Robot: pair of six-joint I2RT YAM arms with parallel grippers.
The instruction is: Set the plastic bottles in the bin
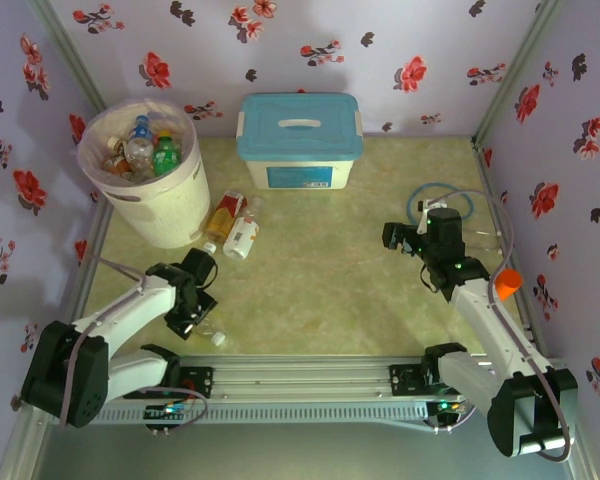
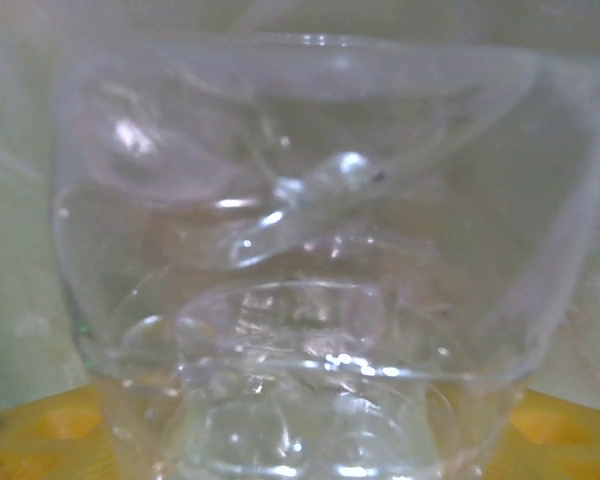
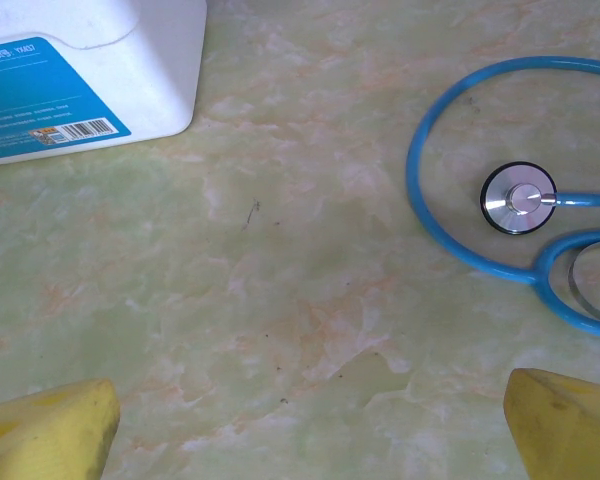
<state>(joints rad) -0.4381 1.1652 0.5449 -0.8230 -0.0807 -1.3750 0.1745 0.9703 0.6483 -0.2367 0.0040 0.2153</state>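
Observation:
The bin [image 1: 168,212], a round white bucket with a pinkish liner, stands at the back left and holds several bottles [image 1: 145,148]. An amber bottle [image 1: 223,214] and a white-labelled bottle [image 1: 242,238] lie on the table beside it. My left gripper [image 1: 193,318] is low near the front left, closing on a clear bottle [image 1: 212,334] with a white cap. In the left wrist view that clear bottle [image 2: 300,250] sits between the yellow fingertips [image 2: 40,435] of the left gripper [image 2: 300,440]. My right gripper [image 1: 401,238] [image 3: 310,430] hangs open over bare table, its fingers [image 3: 50,430] wide apart.
A white box with a light-blue lid [image 1: 300,140] [image 3: 70,70] stands at the back centre. A blue stethoscope [image 1: 440,195] [image 3: 520,200] lies just beyond the right gripper. An orange cylinder [image 1: 507,280] sits by the right arm. Flowered walls close in three sides.

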